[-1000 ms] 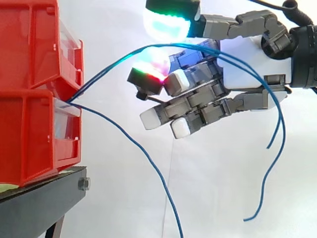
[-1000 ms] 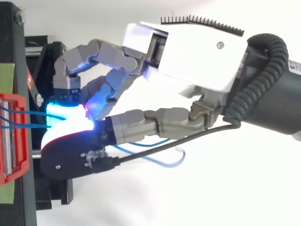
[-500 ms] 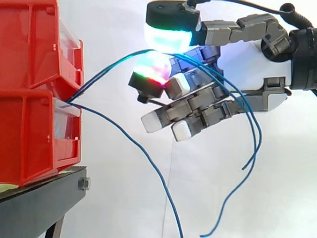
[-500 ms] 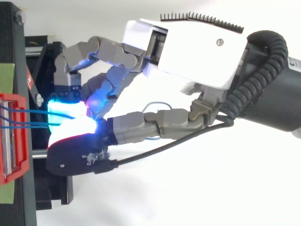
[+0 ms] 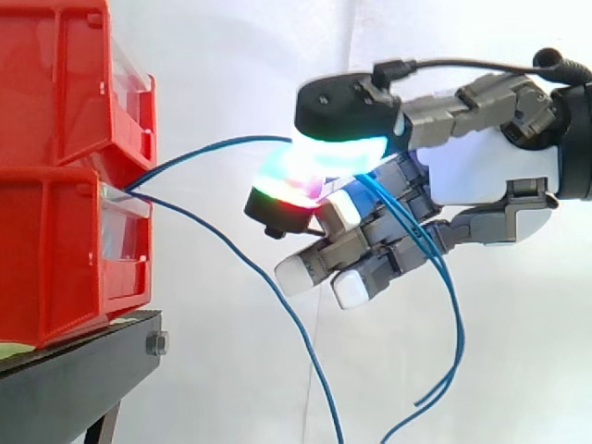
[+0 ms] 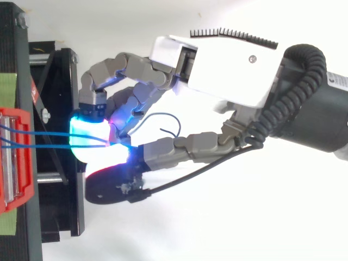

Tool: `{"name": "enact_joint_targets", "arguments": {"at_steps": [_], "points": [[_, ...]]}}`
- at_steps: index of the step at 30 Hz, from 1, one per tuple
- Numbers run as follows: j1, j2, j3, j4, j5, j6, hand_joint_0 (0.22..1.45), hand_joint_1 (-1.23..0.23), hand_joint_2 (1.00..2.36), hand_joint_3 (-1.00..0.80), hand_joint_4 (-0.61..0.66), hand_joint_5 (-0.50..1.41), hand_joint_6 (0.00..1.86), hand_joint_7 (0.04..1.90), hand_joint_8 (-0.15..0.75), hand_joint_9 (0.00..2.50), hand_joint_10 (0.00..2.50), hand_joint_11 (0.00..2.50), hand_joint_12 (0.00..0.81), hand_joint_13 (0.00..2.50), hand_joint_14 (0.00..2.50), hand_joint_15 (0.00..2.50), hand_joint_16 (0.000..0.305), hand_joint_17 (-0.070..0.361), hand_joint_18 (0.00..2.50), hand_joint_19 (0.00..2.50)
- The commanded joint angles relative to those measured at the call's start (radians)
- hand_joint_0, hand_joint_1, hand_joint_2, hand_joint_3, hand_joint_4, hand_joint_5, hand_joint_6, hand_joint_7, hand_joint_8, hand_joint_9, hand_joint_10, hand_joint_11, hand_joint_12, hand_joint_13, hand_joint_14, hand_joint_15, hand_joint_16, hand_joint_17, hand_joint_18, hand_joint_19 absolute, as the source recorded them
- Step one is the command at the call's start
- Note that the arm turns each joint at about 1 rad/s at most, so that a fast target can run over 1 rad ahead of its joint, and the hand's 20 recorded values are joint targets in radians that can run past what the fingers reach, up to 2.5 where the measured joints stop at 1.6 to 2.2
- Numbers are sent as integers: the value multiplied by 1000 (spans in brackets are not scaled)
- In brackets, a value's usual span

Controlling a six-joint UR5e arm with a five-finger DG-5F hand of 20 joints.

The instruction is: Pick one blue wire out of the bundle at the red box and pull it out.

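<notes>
White curtain fills the background, and in front of it I see two red bins stacked on a black stand; I take the bins as my reference for everything else. The hand sits level with the seam between the two bins and well out from their open fronts, with clear space between its fingertips and the plastic.

The hand is closed in a pinch – its big pad, glowing white and cyan, presses down onto a pad glowing red and green, and the blue wire runs straight into that nip. The other fingers are curled below the pinch with white pads facing the bins. The blue wire leaves the gap between the upper and lower bin, climbs in a shallow arc away from them and passes through the pinch. On the far side of the pinch from the bins, blue strands cross the curled fingers and hang loose below the palm.

A second blue wire leaves the same gap in the bins and droops down and away, passing under the fingertips without touching them.

From above, two blue lines run side by side from the bin's rim toward the glowing pads – which is which I cannot tell.
</notes>
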Motion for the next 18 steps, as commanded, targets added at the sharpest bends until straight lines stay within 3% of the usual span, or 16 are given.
{"name": "enact_joint_targets", "arguments": {"at_steps": [1,6,7,11,18], "points": [[-2,0,-2,1,0,1,658,-925,1003,-458,276,-231,911,1042,370,782,20,850,461,669,14,408,62,139,757,520],[-2,1,-2,1,-2,1,552,-795,1000,-500,283,-205,890,1067,401,906,20,855,481,724,14,421,62,141,786,567],[-2,0,-2,1,-2,1,523,-709,1000,-500,290,-197,887,1077,411,938,19,855,489,742,13,430,64,145,805,570],[-4,0,-2,1,-2,1,555,-621,1000,-500,289,-174,879,1121,421,1031,20,845,484,800,15,437,62,140,853,591],[-2,0,-2,2,-2,-1,599,-694,1016,-282,272,-162,895,1166,429,1100,20,875,478,851,14,451,61,136,877,596]]}}
